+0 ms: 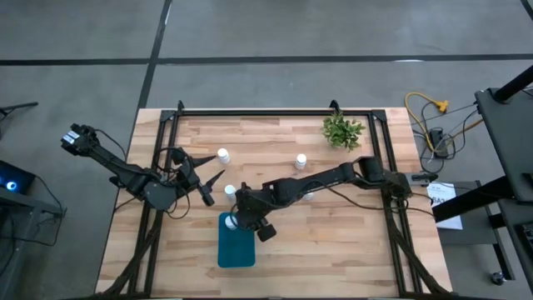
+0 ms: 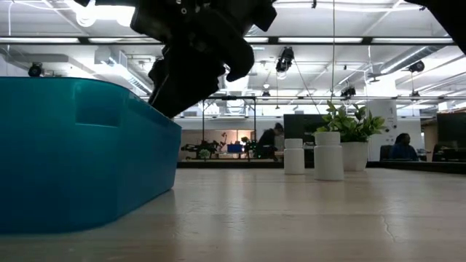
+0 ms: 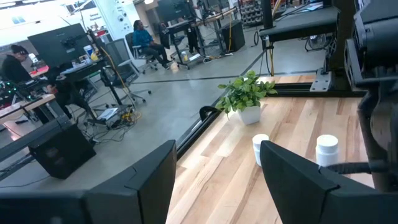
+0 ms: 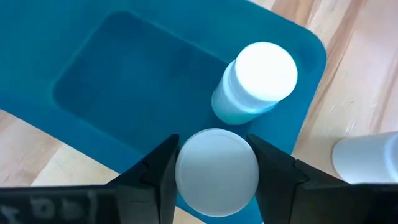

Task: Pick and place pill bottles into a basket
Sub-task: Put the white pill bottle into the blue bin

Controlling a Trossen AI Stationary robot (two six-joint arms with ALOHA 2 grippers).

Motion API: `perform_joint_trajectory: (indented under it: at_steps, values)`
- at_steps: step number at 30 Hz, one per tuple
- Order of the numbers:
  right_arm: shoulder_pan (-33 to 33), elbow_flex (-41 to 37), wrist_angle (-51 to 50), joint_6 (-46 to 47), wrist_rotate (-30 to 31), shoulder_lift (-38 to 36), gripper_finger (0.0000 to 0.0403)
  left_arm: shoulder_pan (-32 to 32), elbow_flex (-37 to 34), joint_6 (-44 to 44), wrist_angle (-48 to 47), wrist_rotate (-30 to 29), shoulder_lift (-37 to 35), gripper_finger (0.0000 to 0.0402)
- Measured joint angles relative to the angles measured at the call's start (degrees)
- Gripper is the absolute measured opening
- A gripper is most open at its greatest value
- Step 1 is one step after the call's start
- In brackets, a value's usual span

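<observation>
My right gripper [image 4: 214, 171] is hanging directly over one end of the small teal-blue rectangular plastic basket [image 1: 236, 248], its two dark fingers [image 4: 155, 171] standing only as far apart as the cap of the small white cylindrical pill bottle [image 4: 216, 171] that they are clamping from both sides. A second white pill bottle [image 4: 256, 82] is already standing upright inside the basket, just beside the held one, and a third white bottle [image 4: 367, 157] is showing on the pale wooden table [image 1: 333, 242] just outside the basket's rim. In the high view my right arm is reaching across the table to the basket's far end, where the bottle already inside is showing. My left gripper [image 1: 200, 177] is waiting beyond the basket's far end, near the table's left edge, its fingers [image 3: 143, 183] spread wide and holding nothing. Two more white bottles, one [image 1: 223, 155] just beyond my left gripper and one [image 1: 301, 161] farther from the basket toward the small green leafy plant in a white pot [image 1: 342, 131], are standing upright on the table, well apart from the basket. In the low view the basket's wall [image 2: 73, 156] is filling the near side, with two upright bottles [image 2: 328, 156] standing far behind it beside the plant.
</observation>
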Motion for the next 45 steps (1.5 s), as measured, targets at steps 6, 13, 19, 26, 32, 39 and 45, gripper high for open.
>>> perform_joint_trajectory:
  at_steps: [6,13,19,26,32,39,45]
  values:
    - [0.00,0.04,0.32,0.02,0.02,0.09,0.0168,-0.02,0.00,0.00,-0.01,0.01,0.00,0.0215]
    - [-0.07,0.04,0.28,-0.26,0.02,0.09,0.0175,0.00,0.00,0.00,0.00,0.01,0.00,0.0215]
    - [-0.11,0.04,0.45,-0.42,0.04,0.07,0.0170,-0.01,0.00,0.00,0.00,0.01,0.00,0.0215]
    - [-0.20,0.04,0.64,-0.65,0.07,0.07,0.0180,0.00,0.00,0.00,0.00,0.01,0.00,0.0215]
    - [-0.90,0.04,0.96,0.51,0.14,0.07,0.0189,0.01,0.00,-0.02,-0.02,0.00,0.00,0.0215]
    - [-1.38,0.45,1.01,0.62,0.15,0.00,0.0200,0.01,0.00,-0.02,-0.01,0.02,0.00,0.0215]
    - [-1.36,4.30,-2.95,0.44,0.13,-0.06,0.0201,0.01,0.00,-0.02,0.01,-0.01,0.00,0.0215]
